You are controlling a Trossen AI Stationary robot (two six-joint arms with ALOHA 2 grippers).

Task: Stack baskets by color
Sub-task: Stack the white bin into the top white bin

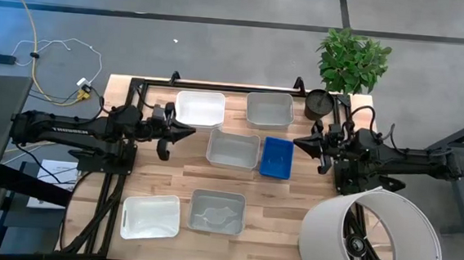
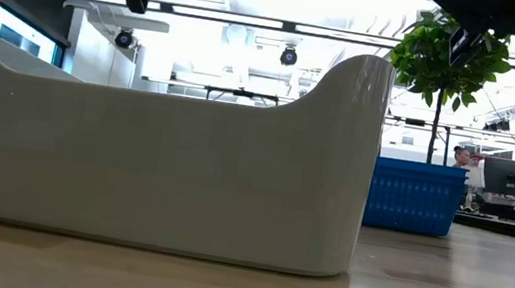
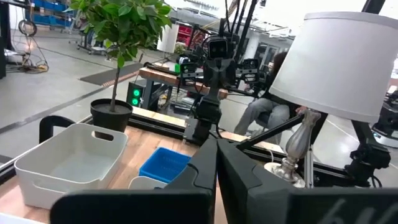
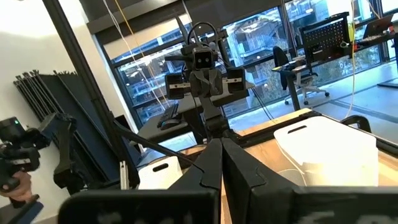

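Note:
Several baskets rest on their bases on the wooden table. A white basket (image 1: 199, 107) and a grey one (image 1: 269, 110) stand at the far side. Another grey basket (image 1: 233, 149) and a small blue one (image 1: 277, 158) stand mid-table. A second white basket (image 1: 151, 216) and a third grey one (image 1: 217, 212) stand near the front edge. My left gripper (image 1: 191, 131) hangs shut above the table, left of the middle grey basket. My right gripper (image 1: 297, 141) hangs shut just right of the blue basket (image 3: 165, 165). Both point level toward each other and hold nothing.
A large white lampshade (image 1: 372, 238) fills the near right corner. A small black pot (image 1: 319, 103) stands at the far right, with a leafy plant (image 1: 351, 60) behind it. In the low view one pale basket (image 2: 156, 150) fills the foreground. Bare wood lies between the middle and front baskets.

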